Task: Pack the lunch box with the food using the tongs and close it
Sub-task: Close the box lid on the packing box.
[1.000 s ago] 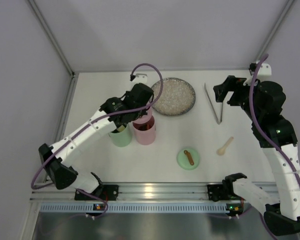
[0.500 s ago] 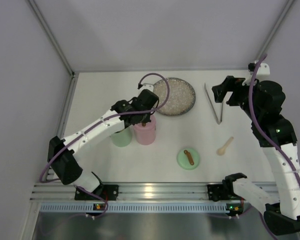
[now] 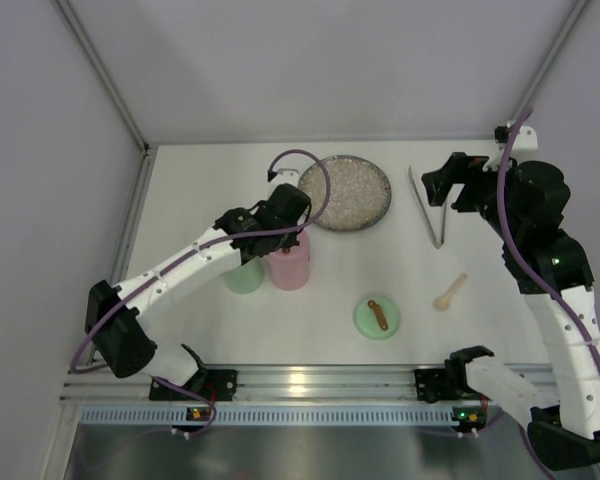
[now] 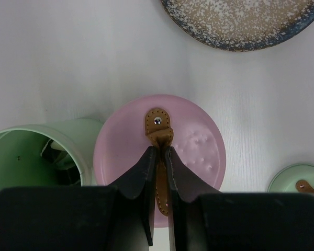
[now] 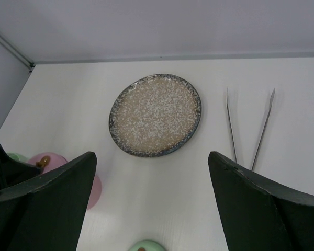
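Gently, the left gripper (image 4: pixel 158 151), pinched shut on the brown leather tab (image 4: pixel 158 121) of the round pink lid (image 4: pixel 199 151), should hold it level over its pink canister (image 3: pixel 290 268); the slim silver tongs (image 5: pixel 231 125) lie untouched beside the speckled grey plate (image 3: pixel 346 192), right gripper (image 3: pixel 442 183) agape.

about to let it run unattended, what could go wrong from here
The left end effector pinches only the thin brown tab of the pink lid, so the lid may slip or tilt. The green container stands right beside it and could get nudged. The tongs lie flat; the open right end effector may miss them.
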`<action>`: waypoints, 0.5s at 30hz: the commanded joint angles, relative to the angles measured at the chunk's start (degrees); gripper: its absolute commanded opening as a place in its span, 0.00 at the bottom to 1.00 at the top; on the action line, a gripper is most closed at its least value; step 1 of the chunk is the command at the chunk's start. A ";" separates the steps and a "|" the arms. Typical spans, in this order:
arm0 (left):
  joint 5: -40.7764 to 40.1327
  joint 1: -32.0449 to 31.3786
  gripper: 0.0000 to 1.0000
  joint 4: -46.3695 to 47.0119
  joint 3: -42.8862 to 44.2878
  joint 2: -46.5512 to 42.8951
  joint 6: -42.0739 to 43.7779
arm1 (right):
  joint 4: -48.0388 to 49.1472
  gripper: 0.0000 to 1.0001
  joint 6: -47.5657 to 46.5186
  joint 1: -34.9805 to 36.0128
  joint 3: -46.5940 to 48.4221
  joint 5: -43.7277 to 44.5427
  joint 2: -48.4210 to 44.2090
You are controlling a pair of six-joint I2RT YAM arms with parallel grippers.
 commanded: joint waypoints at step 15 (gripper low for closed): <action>-1.87 0.21 0.00 4.91 -4.18 -6.55 -2.39 | 0.75 0.89 -0.93 0.90 0.81 -1.05 -0.41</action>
